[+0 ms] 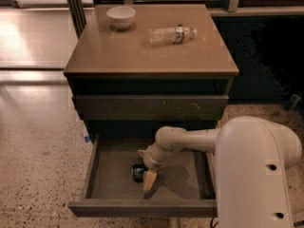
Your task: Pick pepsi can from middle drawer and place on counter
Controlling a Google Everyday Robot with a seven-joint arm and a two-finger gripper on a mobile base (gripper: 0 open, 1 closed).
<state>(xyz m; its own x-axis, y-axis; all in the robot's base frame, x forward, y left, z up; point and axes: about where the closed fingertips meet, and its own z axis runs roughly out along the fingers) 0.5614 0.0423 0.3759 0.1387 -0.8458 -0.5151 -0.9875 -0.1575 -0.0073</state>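
1. The drawer stands pulled right out, so the opening step is done.
2. The gripper is down inside the drawer, reaching in from the right on the end of the pale arm.
3. The can lies on the drawer's grey floor, a touch left of centre, dark against the grey.
4. The tool is spread wide. One pale finger sits on the near side of the can and the other toward the back, with the can at the gap between them. I can't tell whether either finger touches it.
5. My read is that the grasp is just about to happen. There is no grip on the can and no lift yet.
6. Left to do: close on the can, raise it clear of the drawer's walls, carry it up past the upper front, and set it on the counter. Most of the task is ahead.
7. On to the containers. The drawer holds the can and nothing else I can see.
8. The bowl sits at the counter's back left, upright, with nothing showing inside it.
9. The bottle lies on its side toward the back right. It is clear plastic, and I can't tell what is in it.
10. The front half of the counter shows nothing on it, which I judge to be plenty of room for the can.
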